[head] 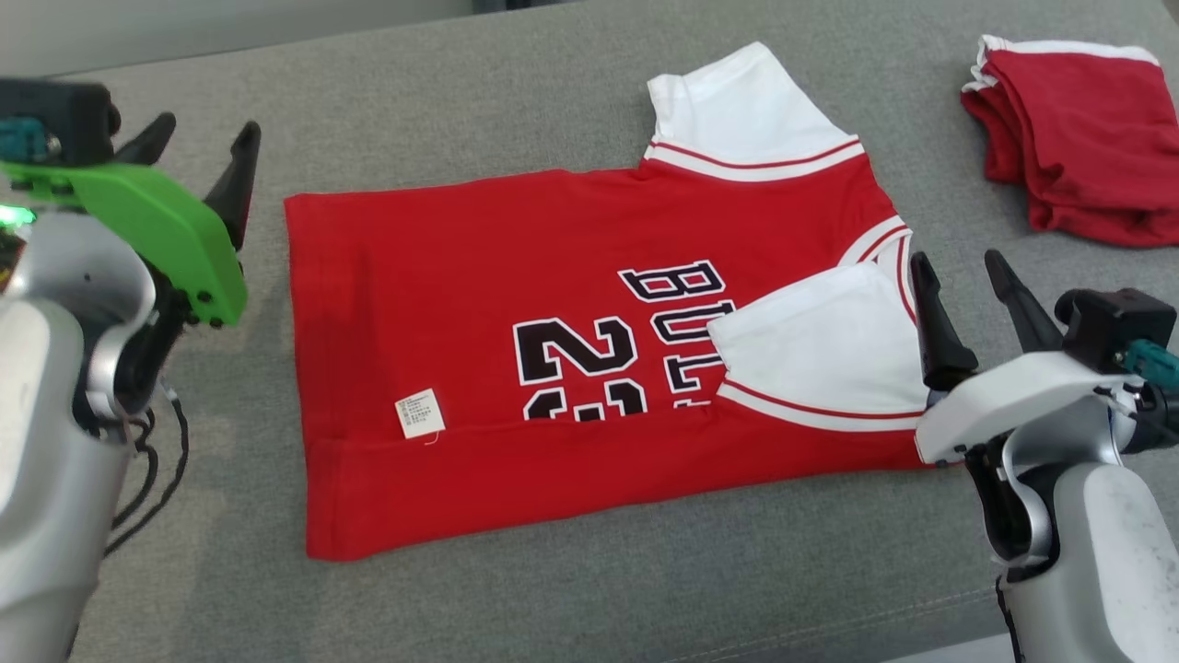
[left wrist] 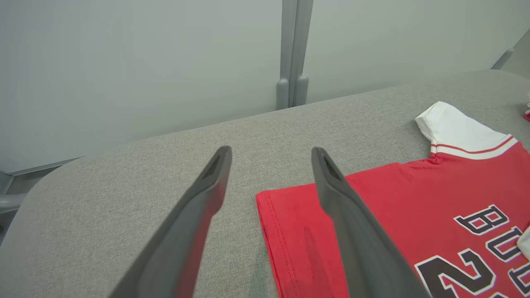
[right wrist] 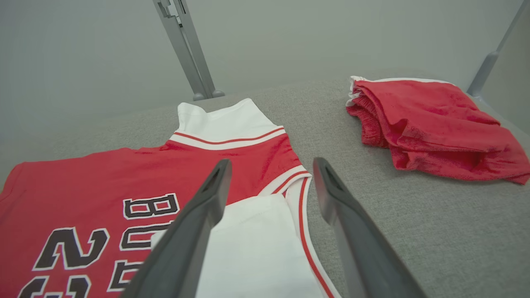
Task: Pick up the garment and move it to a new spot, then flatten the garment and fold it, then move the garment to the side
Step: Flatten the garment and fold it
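red cotton jersey with white sleeves (head: pixel 442 304) sits mid-fold on the grey desk (head: pixel 461 120), left fingers (head: pixel 235 180) and right fingers (head: pixel 935 322) spread wide, empty; far sleeve (head: pixel 737 110) probably next.

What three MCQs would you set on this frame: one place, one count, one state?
1. Where is the folded red garment relative to the jersey?
A. on top of it
B. apart from it, at the far right of the table
C. tucked under it

2. How many white sleeves lie folded onto the jersey's front?
A. none
B. one
C. two

3. The left gripper and right gripper are:
A. both open, empty
B. both shut on cloth
C. one open, one shut

Key:
B, bare grey table shows between them.
B, the near sleeve covers the lettering and the far sleeve sticks out.
A, both pairs of fingers stand spread with nothing between.
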{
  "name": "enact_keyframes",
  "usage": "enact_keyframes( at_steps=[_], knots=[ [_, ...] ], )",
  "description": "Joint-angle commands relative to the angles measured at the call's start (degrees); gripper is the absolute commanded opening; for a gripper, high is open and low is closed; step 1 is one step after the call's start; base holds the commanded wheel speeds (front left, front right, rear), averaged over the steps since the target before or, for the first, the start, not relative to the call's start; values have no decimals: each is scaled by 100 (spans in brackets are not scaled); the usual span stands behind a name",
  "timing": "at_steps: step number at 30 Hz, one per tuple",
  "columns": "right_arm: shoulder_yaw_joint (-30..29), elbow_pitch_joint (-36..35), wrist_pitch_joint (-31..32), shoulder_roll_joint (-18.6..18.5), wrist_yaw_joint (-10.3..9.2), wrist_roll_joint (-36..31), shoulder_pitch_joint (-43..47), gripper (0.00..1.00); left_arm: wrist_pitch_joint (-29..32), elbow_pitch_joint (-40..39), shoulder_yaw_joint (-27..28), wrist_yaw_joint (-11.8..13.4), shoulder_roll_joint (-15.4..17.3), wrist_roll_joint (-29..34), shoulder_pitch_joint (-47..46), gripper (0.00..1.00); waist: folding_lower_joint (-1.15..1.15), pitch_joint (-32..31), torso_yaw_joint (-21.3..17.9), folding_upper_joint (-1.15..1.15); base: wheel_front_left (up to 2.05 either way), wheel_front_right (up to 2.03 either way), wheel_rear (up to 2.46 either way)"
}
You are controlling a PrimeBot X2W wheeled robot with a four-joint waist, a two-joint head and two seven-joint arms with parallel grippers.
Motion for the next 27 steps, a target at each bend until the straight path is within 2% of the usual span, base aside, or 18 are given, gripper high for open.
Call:
enact_keyframes(
  at_steps=[1, 6, 10, 18, 25, 27],
  knots=[
    [66, -11, 1, -17, -10, -34, -181, 100, 133, 208, -56, -80, 42, 55, -276, 100, 0, 410, -238, 0, 0, 0, 0],
    [340, 63, -71, -16, -9, -60, -656, 100, 550, 907, -179, -372, 97, -40, -918, 100, 0, 839, -428, 0, 0, 0, 0],
    [492, 136, -150, -16, -10, -50, -905, 100, 740, 1223, -173, -509, 180, -200, -1032, 100, 0, 1078, -562, 0, 0, 0, 0],
    [569, 276, -287, -16, -9, -88, -1119, 100, 879, 1385, -87, -527, 421, -350, -731, 100, 0, 1281, -669, 0, 0, 0, 0],
    [536, 308, -313, -16, -9, -114, -1232, 100, 965, 1325, -106, -493, 467, -392, -617, 100, 0, 1343, -658, 0, 0, 0, 0],
    [558, 316, -301, -16, -9, -107, -1289, 100, 930, 1313, -86, -449, 475, -391, -614, 84, 0, 1363, -654, 0, 0, 0, 0]
  ],
)
